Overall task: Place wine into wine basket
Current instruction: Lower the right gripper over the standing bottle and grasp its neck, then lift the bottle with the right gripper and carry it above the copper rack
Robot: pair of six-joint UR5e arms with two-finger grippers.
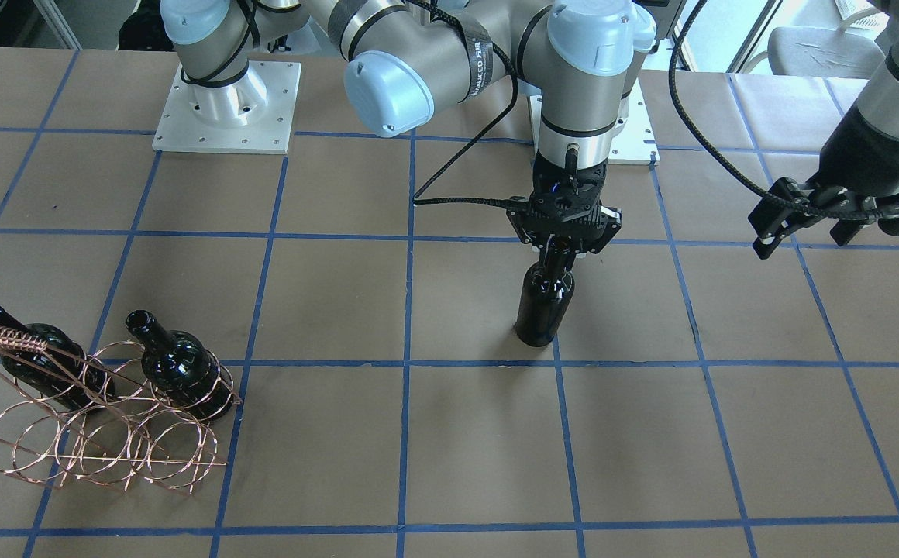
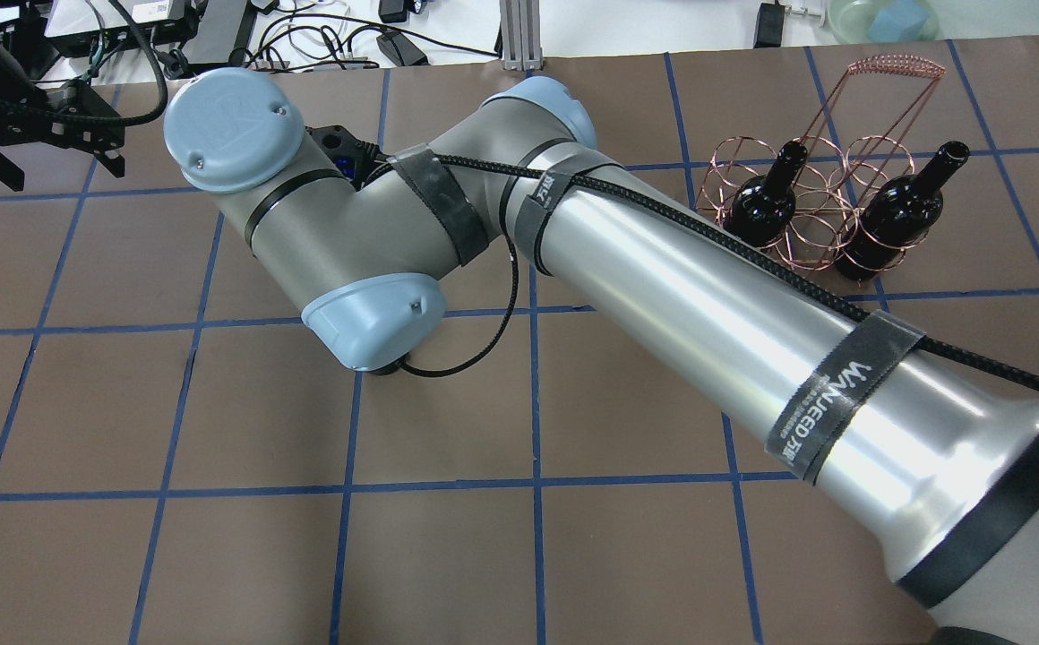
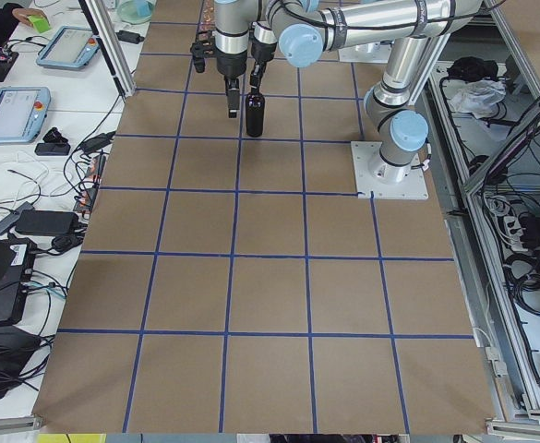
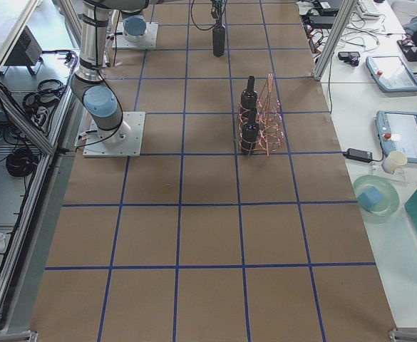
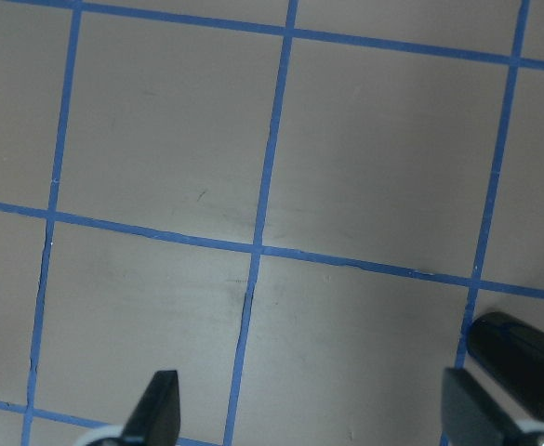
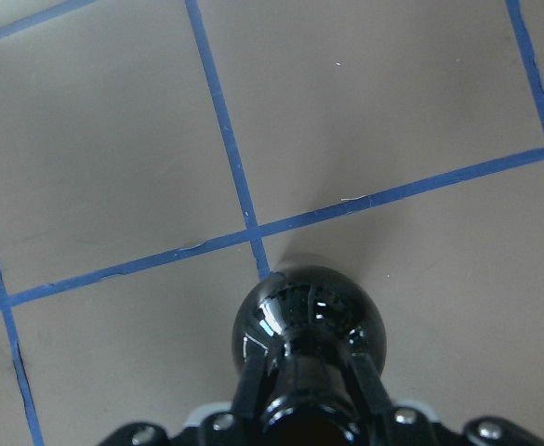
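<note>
Item: dark green-black glass wine bottle (image 1: 544, 298), upright, its neck clamped directly below in your right gripper (image 1: 559, 252). The copper wire basket (image 1: 108, 434) stands well off sideways. Left gripper (image 1: 802, 232): gaping, empty.

Wine (image 1: 544, 298) is glossy glass, wine basket (image 1: 108, 422) shiny copper wire, table (image 1: 480, 434) matt paper.
</note>
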